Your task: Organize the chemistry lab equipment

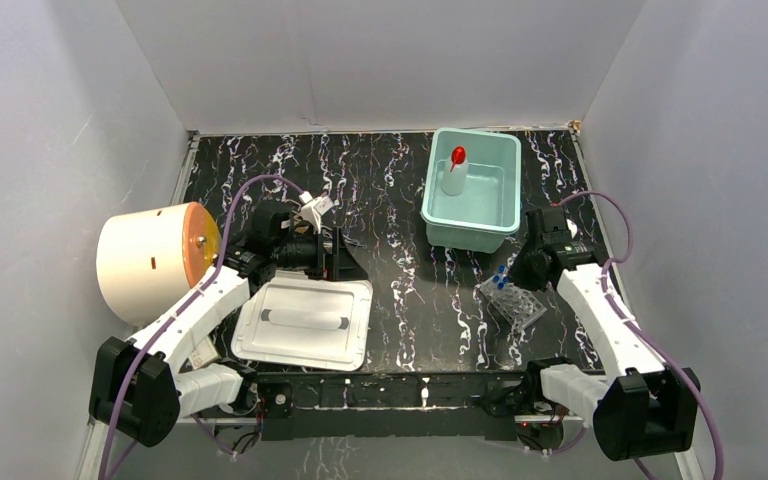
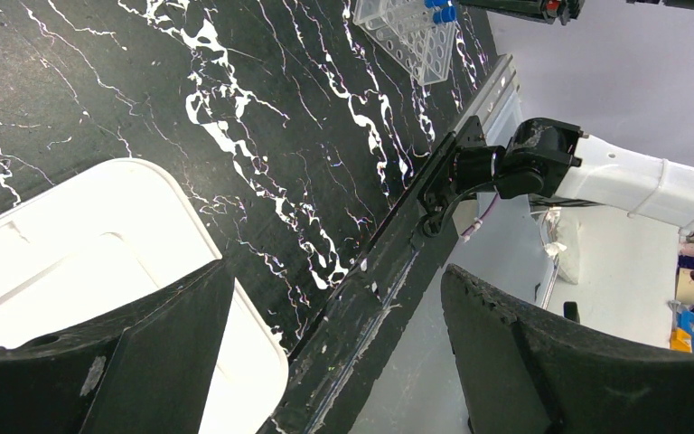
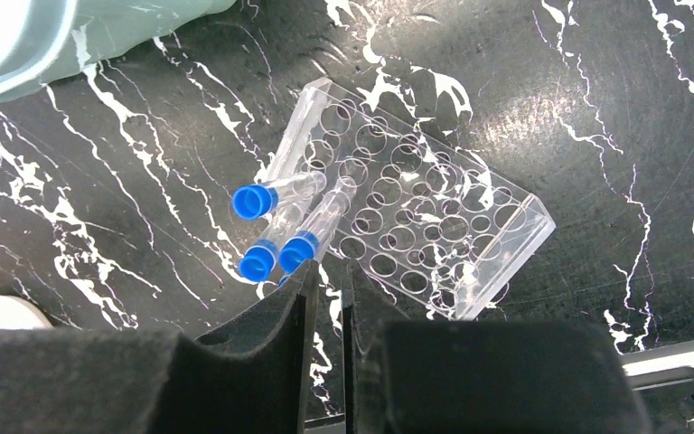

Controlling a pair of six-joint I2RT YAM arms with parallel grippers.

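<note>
Apparently empty, the right gripper (image 3: 328,271) is held low over the tabletop (image 3: 99,163) with its fingers drawn almost together. Only a narrow slit is left between them, and nothing is seen in it, though the tips are partly hidden in the wrist view. Just beyond them, toward the tabletop's near right corner, the clear plastic tube rack (image 3: 416,235) is found. Four tiny blue-capped clear tubes (image 3: 294,188) are lodged in it at a slant, their caps overhanging its edge.

The left gripper (image 2: 334,362) is spread wide with nothing held, above a white rectangular lid (image 2: 72,253) by the near edge. The small white squeeze bottle with red cap (image 1: 455,170) is stood inside the pale green plastic bin (image 1: 465,235) toward the far right corner.

Trouble would most likely come from contact with those caps. If a finger brushes one, the loosely seated tubes could be levered out and sent rolling. The light rack could also be pushed or tipped rather than gripped, since so narrow a slit cannot take a tube.
</note>
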